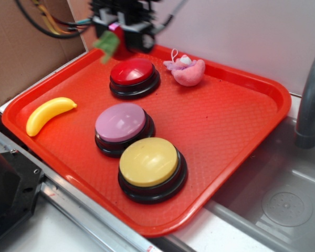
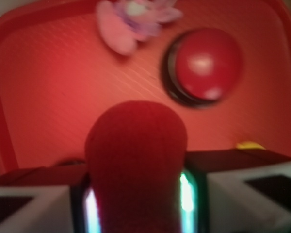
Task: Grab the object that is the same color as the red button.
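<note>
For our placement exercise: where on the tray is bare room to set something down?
Free: the tray's right side, between the pink plush toy and yellow button; also around the banana. Crowded: the row of red button, pink button and yellow button.

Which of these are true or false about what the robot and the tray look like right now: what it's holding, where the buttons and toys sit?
1. The gripper is shut on a dark red plush ball. True.
2. The red button sits nearest the front edge of the tray. False: the yellow button is nearest the front; the red one is toward the back.
3. The pink plush toy lies beside the red button. True.
4. The banana rests on top of the pink button. False: it lies on the tray floor, apart from all the buttons.
5. The plush ball is lying flat on the tray. False: in the exterior view it is lifted between the jaws, its green leaf hanging.
</note>
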Robot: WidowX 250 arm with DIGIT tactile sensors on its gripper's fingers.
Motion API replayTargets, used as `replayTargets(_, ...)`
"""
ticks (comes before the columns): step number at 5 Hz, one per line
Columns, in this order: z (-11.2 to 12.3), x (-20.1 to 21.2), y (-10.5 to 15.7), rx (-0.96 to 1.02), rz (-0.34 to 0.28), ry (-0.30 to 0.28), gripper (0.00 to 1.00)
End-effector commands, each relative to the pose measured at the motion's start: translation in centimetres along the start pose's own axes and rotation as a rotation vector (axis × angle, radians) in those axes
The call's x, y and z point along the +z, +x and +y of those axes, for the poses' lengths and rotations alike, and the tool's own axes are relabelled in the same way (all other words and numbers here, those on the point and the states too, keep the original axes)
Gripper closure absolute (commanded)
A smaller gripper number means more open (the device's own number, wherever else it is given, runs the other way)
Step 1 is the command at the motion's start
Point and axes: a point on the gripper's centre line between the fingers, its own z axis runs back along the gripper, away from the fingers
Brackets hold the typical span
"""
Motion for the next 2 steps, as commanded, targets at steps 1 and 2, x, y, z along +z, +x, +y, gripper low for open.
replayTargets(1, 4.37, 2.21, -2.37, 0.121, -0.14, -0.058, 1.0)
replayTargets(2, 4.14, 1.36, -1.88, 0.135, -0.098, -0.039, 1.0)
